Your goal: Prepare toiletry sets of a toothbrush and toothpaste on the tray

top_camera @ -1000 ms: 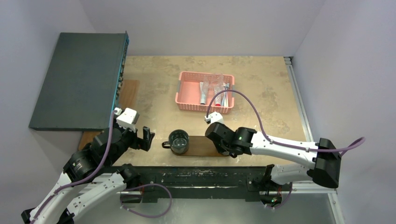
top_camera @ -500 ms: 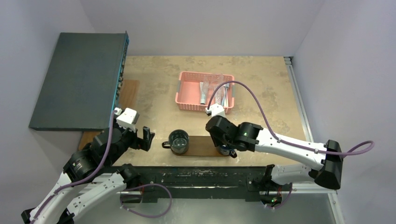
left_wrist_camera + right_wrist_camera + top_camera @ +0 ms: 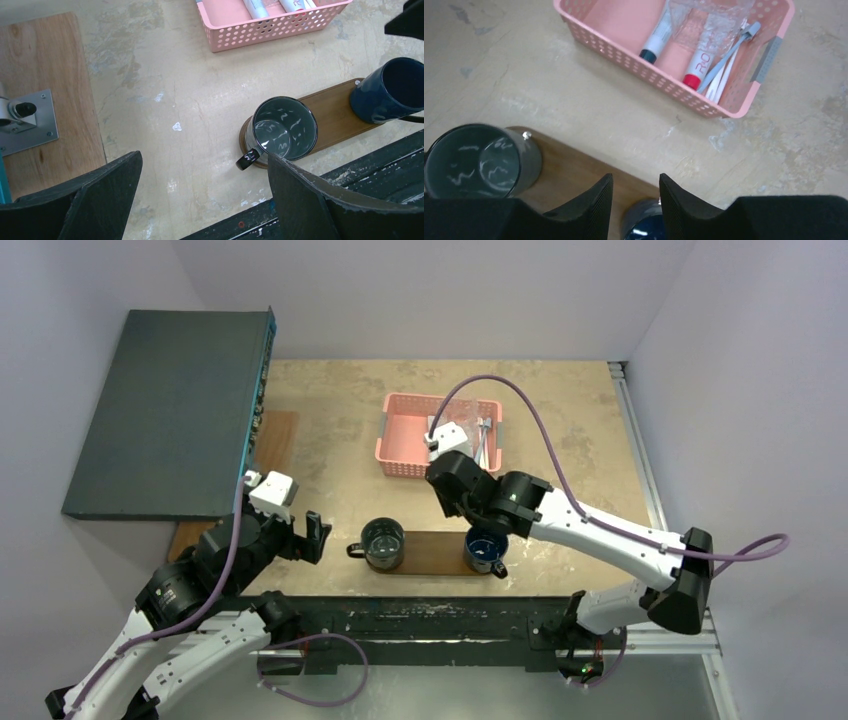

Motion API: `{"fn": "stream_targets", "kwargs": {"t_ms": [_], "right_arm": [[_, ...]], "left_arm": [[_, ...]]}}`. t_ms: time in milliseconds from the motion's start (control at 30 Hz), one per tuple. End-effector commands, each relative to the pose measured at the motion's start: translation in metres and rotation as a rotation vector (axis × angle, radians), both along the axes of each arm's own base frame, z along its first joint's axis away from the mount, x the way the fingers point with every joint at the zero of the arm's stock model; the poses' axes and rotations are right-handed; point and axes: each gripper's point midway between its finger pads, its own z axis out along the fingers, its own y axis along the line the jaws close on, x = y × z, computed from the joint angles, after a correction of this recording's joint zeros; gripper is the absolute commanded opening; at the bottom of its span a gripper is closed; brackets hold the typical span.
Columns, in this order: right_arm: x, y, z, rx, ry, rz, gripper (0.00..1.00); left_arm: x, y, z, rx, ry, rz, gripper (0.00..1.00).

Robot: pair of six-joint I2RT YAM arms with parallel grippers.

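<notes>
And the right gripper (image 3: pixel 635 181) is parted, gripping nothing — bottom centre, tray (image 3: pixel 574 167) showing between its fingers. Upper right, well apart from it — toothbrushes (image 3: pixel 730 59) and toothpaste tubes (image 3: pixel 698 67) lie inside the pink basket (image 3: pixel 624 52).

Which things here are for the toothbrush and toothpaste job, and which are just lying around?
For the job: pale blue and white toothbrushes, white toothpaste tubes, pink lattice plastic basket holding them, dark brown oval wooden tray, maybe grey mug, dark blue mug.
Lying about: dark grey flat box, light wooden board.
</notes>
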Motion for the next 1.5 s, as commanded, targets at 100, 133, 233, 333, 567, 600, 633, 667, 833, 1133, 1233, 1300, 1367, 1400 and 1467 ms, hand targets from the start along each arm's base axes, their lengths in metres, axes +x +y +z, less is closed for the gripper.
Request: {"fn": "stream_targets", "kwargs": {"t_ms": [100, 133, 233, 333, 567, 600, 633, 667, 833, 1133, 1233, 1300, 1367, 1400, 1467], "right_arm": [[0.064, -0.006, 0.036, 0.029, -0.113, -0.095, 0.42], [0.071, -0.007, 0.039, 0.030, -0.123, -0.109, 0.42], [0.094, -0.010, 0.046, 0.023, -0.154, -0.147, 0.43], [0.116, -0.011, 0.051, 0.014, -0.167, -0.166, 0.43], [0.165, -0.018, 0.045, -0.004, -0.154, -0.210, 0.43], [0.171, -0.019, 0.044, -0.007, -0.153, -0.214, 0.43], [0.178, -0.020, 0.043, -0.011, -0.153, -0.219, 0.43], [0.184, -0.022, 0.043, -0.022, -0.155, -0.217, 0.43], [0.216, -0.030, 0.034, -0.089, -0.142, -0.185, 0.44], [0.258, -0.030, 0.011, -0.257, -0.112, -0.027, 0.42], [0.269, -0.030, 0.001, -0.306, -0.109, 0.009, 0.45], [0.274, -0.028, -0.006, -0.327, -0.106, 0.038, 0.46], [0.280, -0.027, -0.010, -0.345, -0.105, 0.052, 0.46], [0.283, -0.026, -0.011, -0.356, -0.105, 0.058, 0.46], [0.285, -0.025, -0.012, -0.372, -0.103, 0.071, 0.46]], "left_arm": [[0.003, -0.001, 0.005, -0.025, -0.015, 0.017, 0.96], [0.003, 0.000, 0.005, -0.026, -0.016, 0.018, 0.96], [0.003, 0.000, 0.005, -0.027, -0.017, 0.018, 0.96], [0.003, -0.001, 0.005, -0.028, -0.017, 0.016, 0.96], [0.002, 0.000, 0.006, -0.030, -0.020, 0.018, 0.96], [0.002, 0.000, 0.005, -0.028, -0.019, 0.019, 0.96], [0.002, 0.001, 0.005, -0.028, -0.019, 0.019, 0.96], [0.002, 0.000, 0.005, -0.028, -0.018, 0.020, 0.96], [0.003, 0.000, 0.005, -0.028, -0.018, 0.019, 0.96], [0.003, -0.001, 0.005, -0.027, -0.016, 0.016, 0.96], [0.003, -0.001, 0.004, -0.027, -0.015, 0.015, 0.96], [0.003, -0.002, 0.005, -0.029, -0.015, 0.012, 0.96], [0.003, -0.002, 0.004, -0.027, -0.013, 0.010, 0.96], [0.003, -0.003, 0.004, -0.026, -0.011, 0.009, 0.96], [0.003, -0.003, 0.003, -0.025, -0.009, 0.006, 0.96]]}}
